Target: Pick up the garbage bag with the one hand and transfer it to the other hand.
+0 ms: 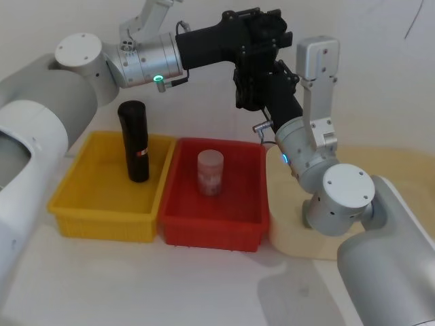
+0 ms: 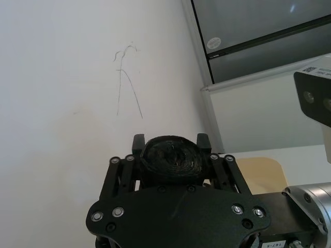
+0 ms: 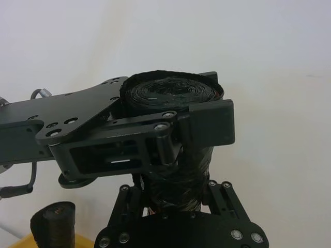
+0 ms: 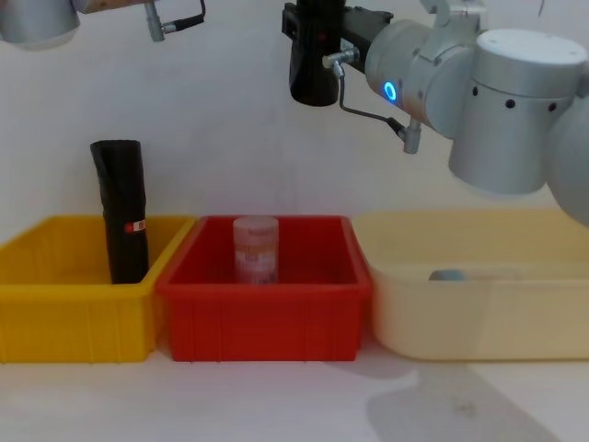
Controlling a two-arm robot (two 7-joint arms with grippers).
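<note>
The garbage bag [image 3: 170, 95], a short thick black roll, is held high above the red bin [image 1: 234, 227]. My left gripper [image 1: 262, 37], on the wrist with the teal-green ring, is opening around the roll's upper part, and its fingers [image 3: 209, 121] are at the sides. My right gripper [image 3: 173, 196], on the wrist with the blue ring, comes up from below with its fingers against the roll's lower part. In the left wrist view the garbage bag's end [image 2: 170, 155] sits between the two left fingers. The chest view shows the garbage bag's lower end sticking out under the right gripper [image 4: 317, 28].
A taller, slimmer black roll [image 1: 134, 139] stands in the yellow bin [image 1: 102, 217] at the left. A pale pink container [image 1: 210, 172] stands in the red bin. A cream tub [image 4: 479, 313] sits at the right. The white wall is close behind both grippers.
</note>
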